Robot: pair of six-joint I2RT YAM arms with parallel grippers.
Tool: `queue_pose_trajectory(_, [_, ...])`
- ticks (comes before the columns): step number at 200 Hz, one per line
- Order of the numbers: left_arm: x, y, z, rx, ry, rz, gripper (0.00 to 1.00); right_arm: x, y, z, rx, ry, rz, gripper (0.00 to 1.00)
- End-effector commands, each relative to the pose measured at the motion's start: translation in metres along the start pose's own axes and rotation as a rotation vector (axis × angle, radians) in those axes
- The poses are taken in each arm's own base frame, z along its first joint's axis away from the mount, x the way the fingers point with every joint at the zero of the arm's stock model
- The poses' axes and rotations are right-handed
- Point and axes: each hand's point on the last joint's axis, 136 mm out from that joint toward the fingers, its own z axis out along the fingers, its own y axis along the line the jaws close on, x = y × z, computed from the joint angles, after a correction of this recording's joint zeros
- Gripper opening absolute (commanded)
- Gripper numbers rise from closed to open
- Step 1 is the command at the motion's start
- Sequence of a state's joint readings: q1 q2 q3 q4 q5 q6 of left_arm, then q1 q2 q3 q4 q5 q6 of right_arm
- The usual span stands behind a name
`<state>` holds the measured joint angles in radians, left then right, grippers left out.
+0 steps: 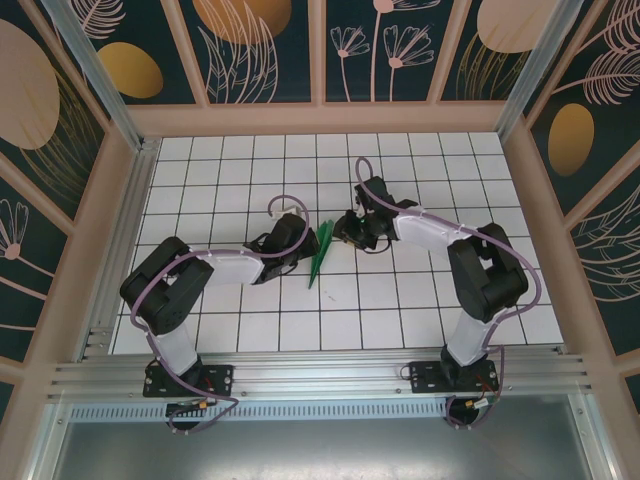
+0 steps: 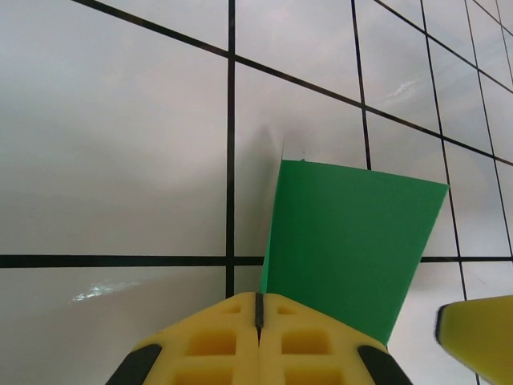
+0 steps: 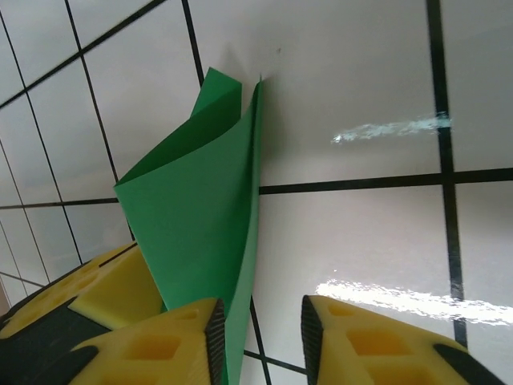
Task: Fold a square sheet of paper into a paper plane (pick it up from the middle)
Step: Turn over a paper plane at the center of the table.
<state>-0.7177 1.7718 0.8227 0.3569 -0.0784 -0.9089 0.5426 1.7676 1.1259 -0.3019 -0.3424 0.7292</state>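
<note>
The green sheet of paper, folded into a narrow pointed paper plane shape, stands on edge between my two grippers at mid-table. My left gripper is shut, and in its wrist view the paper rises straight from the seam of its closed yellow fingertips. From the other side my right gripper stands partly open. In the right wrist view the paper's lower edge runs down into the gap of that gripper, against the left pad and apart from the right pad. The folded layers splay open at the top.
White tiled table with black grid lines, walled on three sides by patterned panels. A left-gripper finger lies against the paper's far side. A right-gripper finger shows at the lower right in the left wrist view.
</note>
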Motion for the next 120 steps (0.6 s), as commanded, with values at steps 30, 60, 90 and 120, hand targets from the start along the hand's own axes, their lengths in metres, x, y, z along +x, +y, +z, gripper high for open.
queue_pose_trajectory(30, [-0.009, -0.007, -0.002, 0.041, -0.033, -0.020, 0.00, 0.015, 0.016, 0.012, 0.004, 0.068, -0.050, 0.38])
queue_pose_trajectory(60, [-0.009, -0.005, -0.003, 0.032, -0.038, -0.022, 0.00, 0.018, 0.013, 0.017, 0.009, 0.086, -0.046, 0.32])
queue_pose_trajectory(90, [-0.010, -0.005, -0.003, 0.030, -0.044, -0.031, 0.00, 0.021, 0.014, 0.021, 0.007, 0.102, -0.051, 0.25])
queue_pose_trajectory(120, [-0.011, -0.003, -0.005, 0.032, -0.060, -0.051, 0.00, 0.020, 0.012, 0.022, 0.016, 0.097, -0.042, 0.11])
